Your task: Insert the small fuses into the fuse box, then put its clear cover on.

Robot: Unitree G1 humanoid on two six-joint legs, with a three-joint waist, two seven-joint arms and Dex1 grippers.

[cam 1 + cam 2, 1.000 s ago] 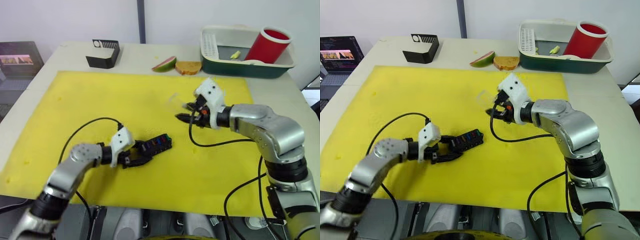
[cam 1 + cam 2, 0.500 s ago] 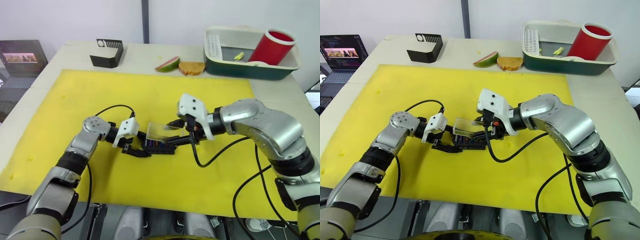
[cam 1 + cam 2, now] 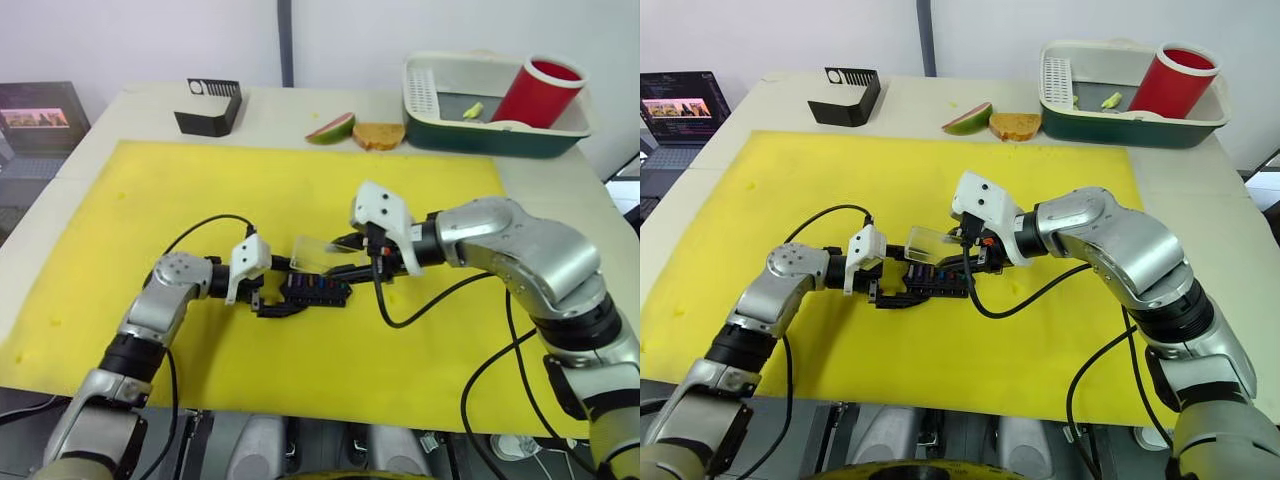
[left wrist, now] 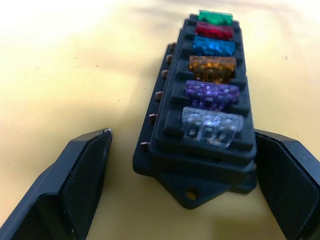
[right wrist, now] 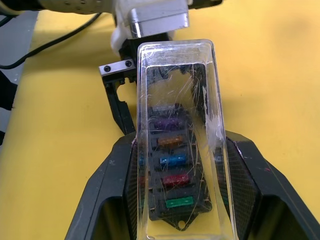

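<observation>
The black fuse box (image 4: pixel 200 145) lies on the yellow mat (image 3: pixel 200 190), between the fingers of my open left gripper (image 4: pixel 181 136). One finger stands clearly apart from its side. Several small fuses sit in its slots in a row: clear (image 4: pixel 212 125), purple, amber, blue, red and green (image 4: pixel 215 17). My right gripper (image 3: pixel 350 262) is shut on the clear cover (image 5: pixel 177 100). It holds the cover tilted just above the fuse box (image 3: pixel 315 292), and the fuses show through it.
A black slotted holder (image 3: pixel 208 108) stands at the back left of the table. A fruit slice (image 3: pixel 331 128) and a piece of bread (image 3: pixel 378 135) lie behind the mat. A green and white basin (image 3: pixel 495 140) with a red cup (image 3: pixel 540 92) is at the back right.
My right gripper has carried the clear cover left from the mat's middle to just above the fuse box. The left gripper has stayed at the box.
</observation>
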